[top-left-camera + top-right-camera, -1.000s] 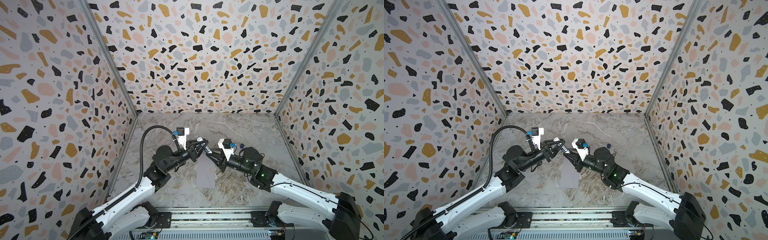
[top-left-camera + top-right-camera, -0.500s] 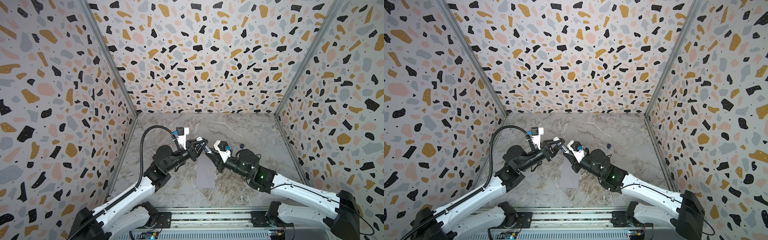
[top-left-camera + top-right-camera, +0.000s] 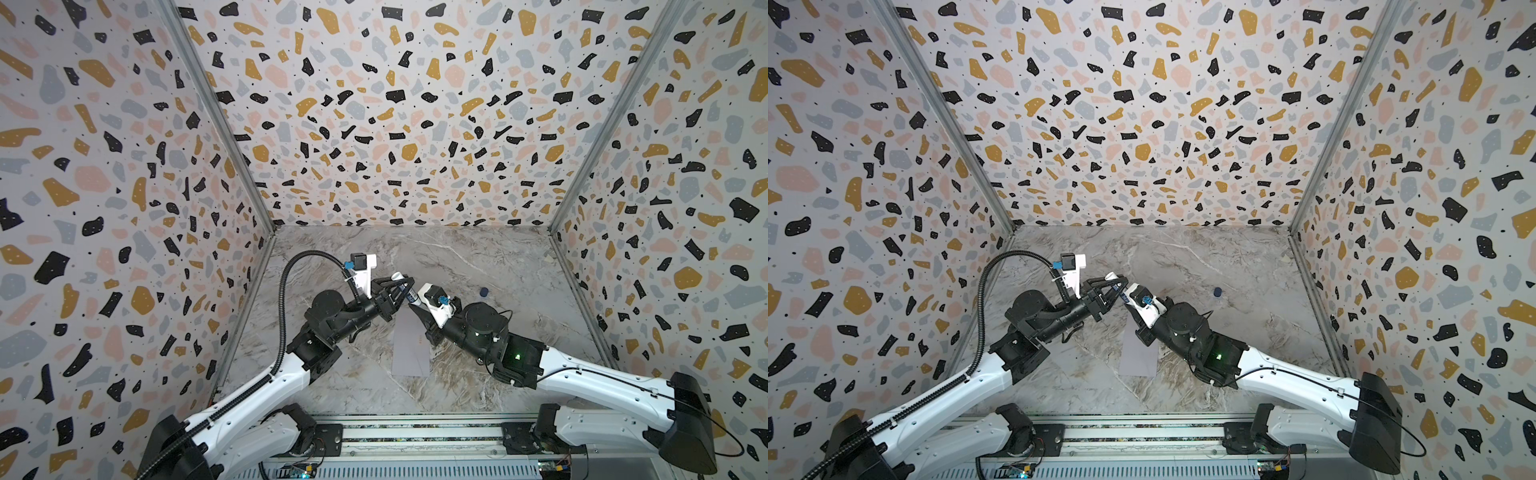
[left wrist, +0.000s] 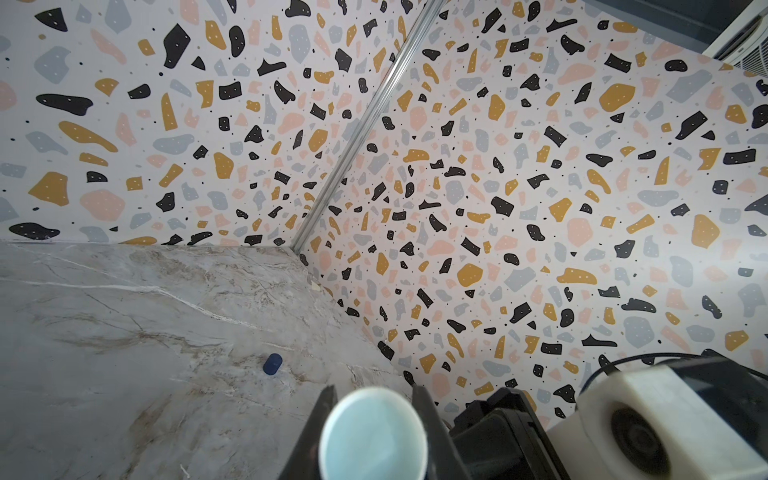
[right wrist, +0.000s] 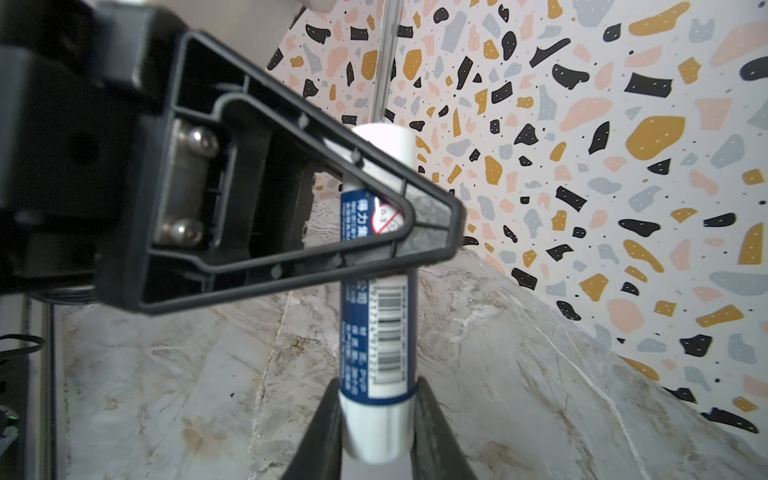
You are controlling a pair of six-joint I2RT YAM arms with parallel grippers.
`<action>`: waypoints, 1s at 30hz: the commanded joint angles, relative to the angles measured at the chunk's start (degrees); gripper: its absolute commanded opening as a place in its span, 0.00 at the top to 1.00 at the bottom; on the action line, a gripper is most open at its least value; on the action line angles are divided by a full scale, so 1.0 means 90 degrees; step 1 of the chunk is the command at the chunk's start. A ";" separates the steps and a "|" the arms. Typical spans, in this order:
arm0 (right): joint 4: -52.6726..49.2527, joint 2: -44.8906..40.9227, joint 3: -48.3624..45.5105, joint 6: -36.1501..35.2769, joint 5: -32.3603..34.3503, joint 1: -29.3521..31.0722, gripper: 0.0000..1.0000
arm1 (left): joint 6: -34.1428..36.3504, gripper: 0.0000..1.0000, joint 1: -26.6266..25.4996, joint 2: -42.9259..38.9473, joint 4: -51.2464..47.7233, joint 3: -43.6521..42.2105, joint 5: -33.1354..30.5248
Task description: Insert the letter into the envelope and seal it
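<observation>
The pale grey-lavender envelope lies flat on the marble floor, below both grippers. The letter is out of view. A white and blue glue stick hangs in the air between the two arms. My left gripper is shut on its upper part, and the stick's round pale end faces the left wrist camera. My right gripper is shut on its white lower end.
A small dark blue cap lies on the floor to the right of the grippers. Speckled walls close in the back and both sides. A metal rail runs along the front.
The right arm has shifted a little to the left and its wrist has turned, with the glue stick still in both grippers. The left arm and the envelope have stayed put.
</observation>
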 commanded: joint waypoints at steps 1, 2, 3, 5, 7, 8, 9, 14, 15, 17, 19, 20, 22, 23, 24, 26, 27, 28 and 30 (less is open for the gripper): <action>0.0202 0.0093 0.0448 -0.0302 0.0292 0.0198 1.00 | 0.0076 1.00 -0.0107 0.0038 0.0092 0.0005 0.0441; 0.0177 0.0128 0.0470 -0.0345 0.0358 0.0233 1.00 | 0.0079 1.00 -0.0107 0.0035 0.0093 0.0003 0.0445; 0.0151 0.0161 0.0496 -0.0386 0.0435 0.0280 1.00 | 0.0078 1.00 -0.0106 0.0030 0.0092 0.0004 0.0445; 0.0106 0.0228 0.0548 -0.0488 0.0598 0.0357 1.00 | 0.0076 1.00 -0.0107 0.0035 0.0093 -0.0001 0.0445; 0.0084 0.0288 0.0590 -0.0580 0.0758 0.0428 1.00 | 0.0076 1.00 -0.0102 0.0035 0.0093 -0.0008 0.0452; 0.0058 0.0330 0.0622 -0.0625 0.0833 0.0467 1.00 | 0.0073 1.00 -0.0107 0.0030 0.0092 -0.0002 0.0448; 0.0043 0.0369 0.0647 -0.0660 0.0913 0.0505 1.00 | 0.0075 1.00 -0.0107 0.0038 0.0093 -0.0005 0.0450; -0.0023 0.0543 0.0771 -0.0862 0.1321 0.0678 1.00 | 0.0076 1.00 -0.0107 0.0030 0.0093 -0.0012 0.0449; -0.0024 0.0584 0.0791 -0.0892 0.1401 0.0709 1.00 | 0.0078 1.00 -0.0107 0.0033 0.0092 -0.0016 0.0454; -0.0045 0.0647 0.0836 -0.0962 0.1526 0.0761 1.00 | 0.0078 1.00 -0.0107 0.0037 0.0092 -0.0015 0.0450; -0.0049 0.0718 0.0868 -0.1029 0.1667 0.0818 1.00 | 0.0078 1.00 -0.0107 0.0039 0.0090 -0.0017 0.0448; -0.0063 0.0755 0.0883 -0.1057 0.1744 0.0848 1.00 | 0.0080 1.00 -0.0107 0.0039 0.0092 -0.0020 0.0449; -0.0063 0.0830 0.0922 -0.1124 0.1880 0.0903 1.00 | 0.0083 1.00 -0.0107 0.0040 0.0093 -0.0014 0.0449; -0.0074 0.0863 0.0952 -0.1163 0.1958 0.0938 1.00 | 0.0079 1.00 -0.0107 0.0039 0.0093 -0.0018 0.0449; -0.0091 0.0904 0.0969 -0.1206 0.2046 0.0956 1.00 | 0.0076 1.00 -0.0107 0.0039 0.0093 -0.0015 0.0443; -0.0098 0.0997 0.1021 -0.1282 0.2216 0.1016 1.00 | 0.0078 1.00 -0.0107 0.0037 0.0092 -0.0015 0.0449; -0.0102 0.1033 0.1048 -0.1321 0.2309 0.1043 1.00 | 0.0078 1.00 -0.0104 0.0040 0.0093 -0.0011 0.0452; -0.0105 0.1073 0.1066 -0.1354 0.2393 0.1062 1.00 | 0.0079 1.00 -0.0107 0.0043 0.0093 -0.0015 0.0454; -0.0117 0.1170 0.1123 -0.1412 0.2572 0.1106 1.00 | 0.0079 1.00 -0.0106 0.0039 0.0084 -0.0011 0.0450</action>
